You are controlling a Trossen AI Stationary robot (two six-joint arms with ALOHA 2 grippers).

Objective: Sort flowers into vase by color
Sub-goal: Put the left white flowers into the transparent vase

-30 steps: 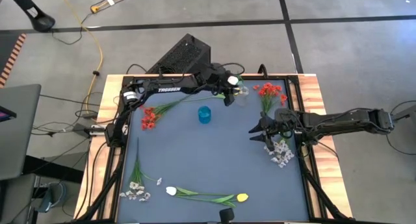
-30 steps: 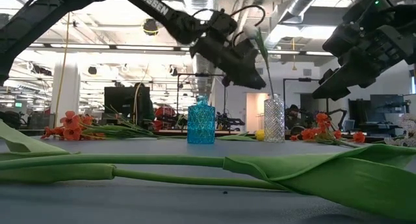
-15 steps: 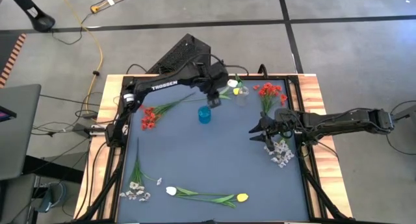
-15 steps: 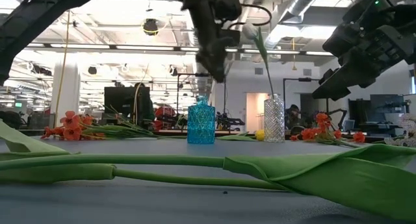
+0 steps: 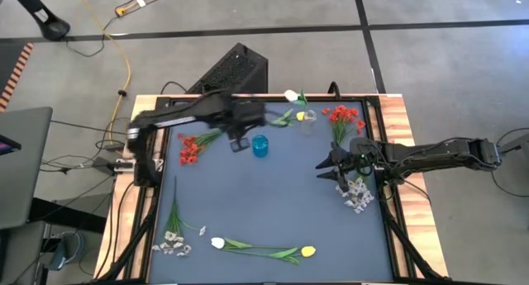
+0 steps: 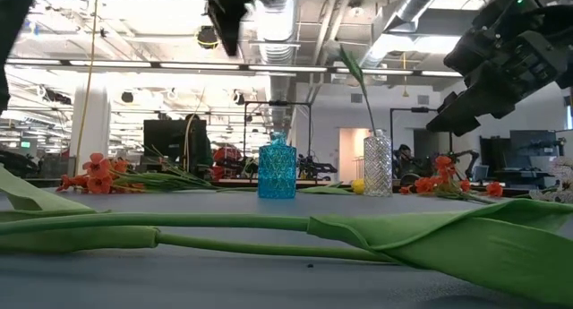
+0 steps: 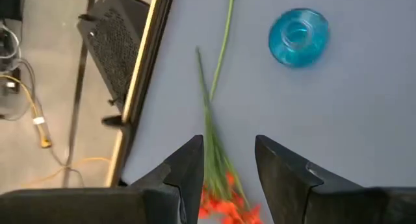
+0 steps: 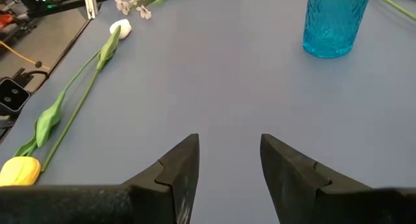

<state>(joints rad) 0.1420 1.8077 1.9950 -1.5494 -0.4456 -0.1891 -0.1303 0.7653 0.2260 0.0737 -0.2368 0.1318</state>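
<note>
**Operator:** Where do I stand, and what am I reaching for?

**Guide:** Your left gripper [image 7: 226,162] hangs over the red flowers [image 5: 189,149] near the table's left edge, fingers spread with nothing between them. Your right gripper [image 8: 227,160] waits at the right side, fingers parted too, near the white-pink spray [image 5: 358,195]. A white tulip [image 5: 291,96] already stands in the clear vase [image 5: 308,120]; the blue vase [image 5: 260,145] holds nothing that you can see.

**Operator:** How will these flowers behave?

**Guide:** Judge them light and springy: thin stems that likely bend and swing once lifted, and may slip in smooth fingers. The blossom cluster looks soft, so you shouldn't squeeze it.

**Operator:** So where do I take hold?

**Guide:** Pinch the green stem [image 7: 209,113] partway up, away from the blooms, where it lies clear on the mat.
</note>
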